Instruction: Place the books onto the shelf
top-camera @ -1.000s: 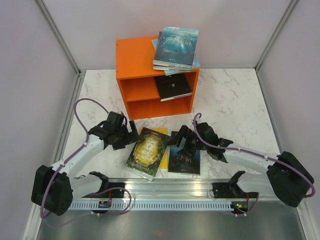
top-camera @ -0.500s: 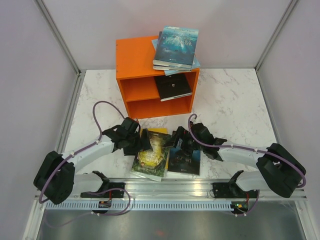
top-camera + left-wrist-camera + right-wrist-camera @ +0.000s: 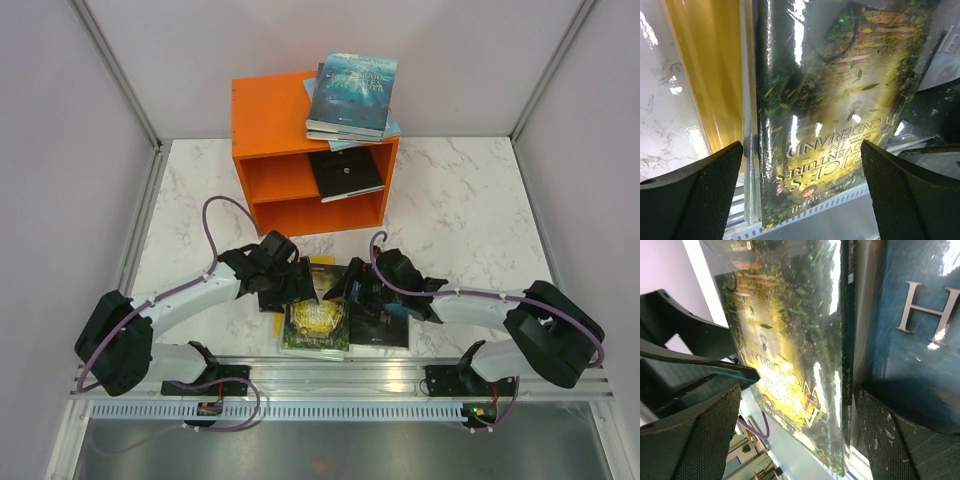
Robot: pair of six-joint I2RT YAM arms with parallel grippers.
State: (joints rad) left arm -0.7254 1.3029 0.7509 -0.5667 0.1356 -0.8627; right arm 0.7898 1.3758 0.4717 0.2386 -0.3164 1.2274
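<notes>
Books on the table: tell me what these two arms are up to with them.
Both arms are bent over the green-gold book, which lies on a yellow book at the near edge of the table, with a dark blue book beside it. The left claw and the right claw are both open over its cover, gripping nothing. On the orange shelf, a stack of books sits on top and a black book lies in the upper compartment.
</notes>
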